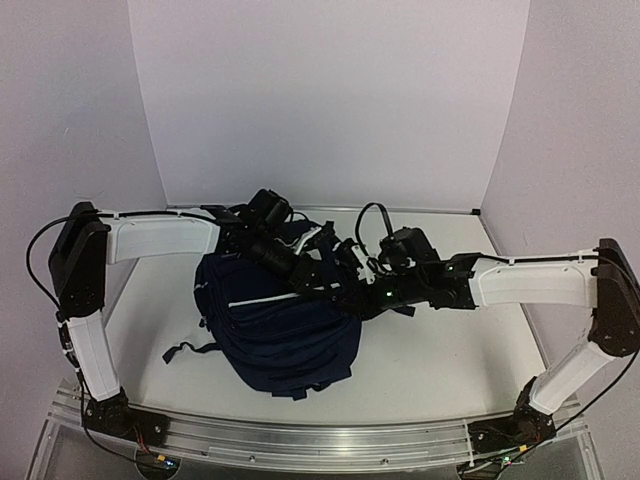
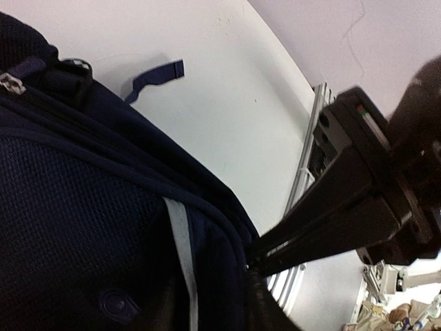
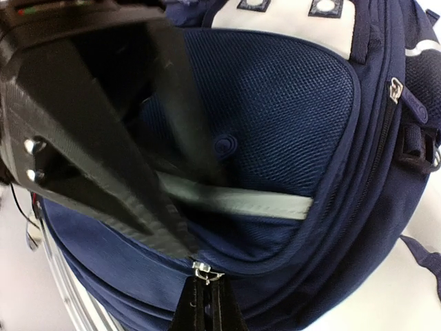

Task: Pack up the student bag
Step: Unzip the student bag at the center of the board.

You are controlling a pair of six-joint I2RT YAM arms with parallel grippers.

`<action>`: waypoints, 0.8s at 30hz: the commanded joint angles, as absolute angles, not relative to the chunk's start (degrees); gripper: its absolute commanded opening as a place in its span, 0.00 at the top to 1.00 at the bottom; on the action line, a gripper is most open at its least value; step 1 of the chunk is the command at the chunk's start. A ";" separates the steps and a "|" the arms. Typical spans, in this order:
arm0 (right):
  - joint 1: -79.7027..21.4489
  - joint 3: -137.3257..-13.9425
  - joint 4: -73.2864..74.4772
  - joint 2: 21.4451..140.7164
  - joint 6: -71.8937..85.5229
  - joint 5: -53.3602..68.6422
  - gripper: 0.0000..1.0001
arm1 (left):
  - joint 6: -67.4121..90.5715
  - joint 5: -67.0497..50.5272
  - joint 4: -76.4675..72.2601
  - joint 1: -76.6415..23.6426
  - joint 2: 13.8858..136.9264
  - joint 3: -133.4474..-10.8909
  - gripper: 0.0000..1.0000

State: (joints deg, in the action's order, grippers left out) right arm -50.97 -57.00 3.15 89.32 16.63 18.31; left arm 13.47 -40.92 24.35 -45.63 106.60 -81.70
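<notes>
mid-table, between the 2 arms: student bag (image 1: 275, 330), navy, lying flat and bulging on the white table (image 1: 450, 350), front face up. 1 dark strap (image 1: 185, 350) trailing off the side nearer the left arm onto the bare surface. from the left wrist, a blue strap end (image 2: 155, 77) curled on the table just beyond the bag.

on the bag's front, from the right wrist: navy mesh panel (image 3: 289, 103) crossed by a grey reflective stripe (image 3: 269, 205), 1 white patch (image 3: 275, 21) with 2 dark square marks at the panel's far edge. silver zipper pull (image 3: 201, 271) on the seam just below the panel; 2nd zipper pull (image 3: 395, 89) further round the side.

right gripper (image 3: 207, 291) reaching in from the right, fingertips clamped together on the silver zipper pull, pinching its lower end. from the left wrist, the same gripper seen as a black wedge meeting the bag's edge seam.

left gripper (image 3: 200, 214) reaching across from the left, jaws parted, released. 2 broad black fingers (image 3: 103, 152) slanting down over the mesh panel, 1 ending just beside the silver zipper pull, the other above the stripe, the stripe showing in the gap. touching the fabric or not: cannot tell.

beyond the bag: aluminium rail (image 1: 300, 440) along the near edge with both arm bases on it, pale walls (image 1: 330, 100) on 3 sides.
</notes>
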 commanded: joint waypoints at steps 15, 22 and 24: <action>-53.16 -55.63 -6.27 87.02 23.45 8.35 1.00 | 42.65 -11.27 29.19 -32.16 77.93 -58.05 0.32; -53.14 -56.14 -5.40 87.59 23.07 7.91 1.00 | 50.07 -11.19 21.17 -30.76 73.25 -47.87 0.38; -53.10 -56.51 -5.13 87.95 22.92 8.17 1.00 | 50.22 -13.48 17.49 -30.78 73.69 -46.68 0.44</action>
